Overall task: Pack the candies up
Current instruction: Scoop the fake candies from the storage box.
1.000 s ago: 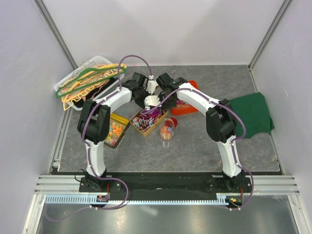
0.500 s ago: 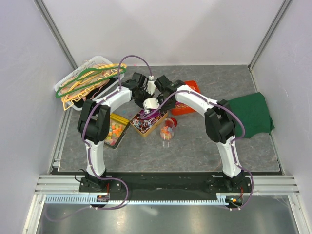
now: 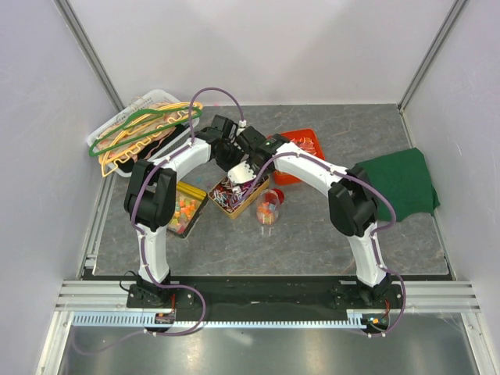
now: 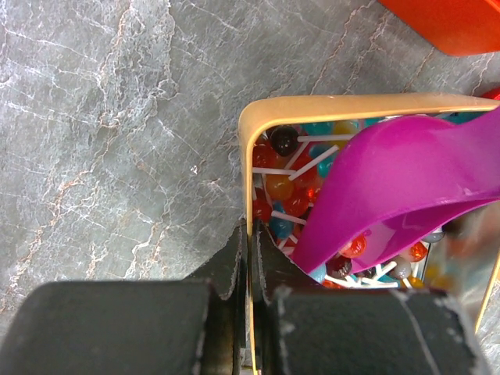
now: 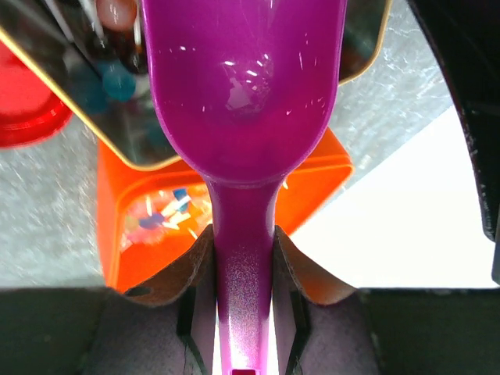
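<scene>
Dozens of candies (image 4: 283, 191) lie heaped in the tan tray (image 4: 328, 104), small glossy balls in orange, red and blue with thin white sticks among them. More wrapped pieces show in the orange bin (image 5: 108, 226) behind, and a clear cup (image 3: 268, 211) on the table (image 4: 117, 117) just beside the tray holds some too. They look light, hard and smooth, apt to roll and scatter, and too small to pinch one by one. The purple scoop (image 5: 242, 86) is therefore the sensible hold: slid low under the heap, then kept level. The right claw (image 5: 243, 248) is clamped on the scoop's handle, with the bowl tipped into the tray. The left claw (image 4: 251, 246) is closed on the tray's far wall, steadying it. The sticks may tangle and drag neighbours out
</scene>
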Robot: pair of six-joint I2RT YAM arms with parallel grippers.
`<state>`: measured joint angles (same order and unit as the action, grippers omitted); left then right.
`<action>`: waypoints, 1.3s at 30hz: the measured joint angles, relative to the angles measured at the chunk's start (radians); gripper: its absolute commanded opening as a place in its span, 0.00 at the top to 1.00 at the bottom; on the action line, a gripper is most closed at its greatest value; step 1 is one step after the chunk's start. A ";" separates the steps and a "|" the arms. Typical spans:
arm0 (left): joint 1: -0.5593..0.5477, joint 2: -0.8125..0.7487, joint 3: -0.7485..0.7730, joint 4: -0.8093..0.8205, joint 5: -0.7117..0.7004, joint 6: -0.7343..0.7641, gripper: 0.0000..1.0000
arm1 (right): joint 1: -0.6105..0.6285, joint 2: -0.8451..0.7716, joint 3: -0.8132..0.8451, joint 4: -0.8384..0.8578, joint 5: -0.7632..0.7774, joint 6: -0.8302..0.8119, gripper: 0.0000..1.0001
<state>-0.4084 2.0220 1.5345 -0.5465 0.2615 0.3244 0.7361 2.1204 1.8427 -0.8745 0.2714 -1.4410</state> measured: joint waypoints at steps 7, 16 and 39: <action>0.000 0.000 0.000 -0.002 -0.006 0.000 0.98 | 0.047 -0.022 -0.047 0.018 0.118 -0.076 1.00; 0.000 0.000 0.000 -0.007 -0.024 -0.001 0.98 | 0.123 -0.031 -0.085 0.044 0.175 -0.093 1.00; 0.000 0.000 -0.003 -0.019 -0.026 -0.012 0.98 | 0.132 0.089 0.048 -0.072 -0.035 0.055 1.00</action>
<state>-0.4080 2.0216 1.5314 -0.5659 0.2359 0.3122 0.8677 2.2093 1.8904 -0.9466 0.2363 -1.3865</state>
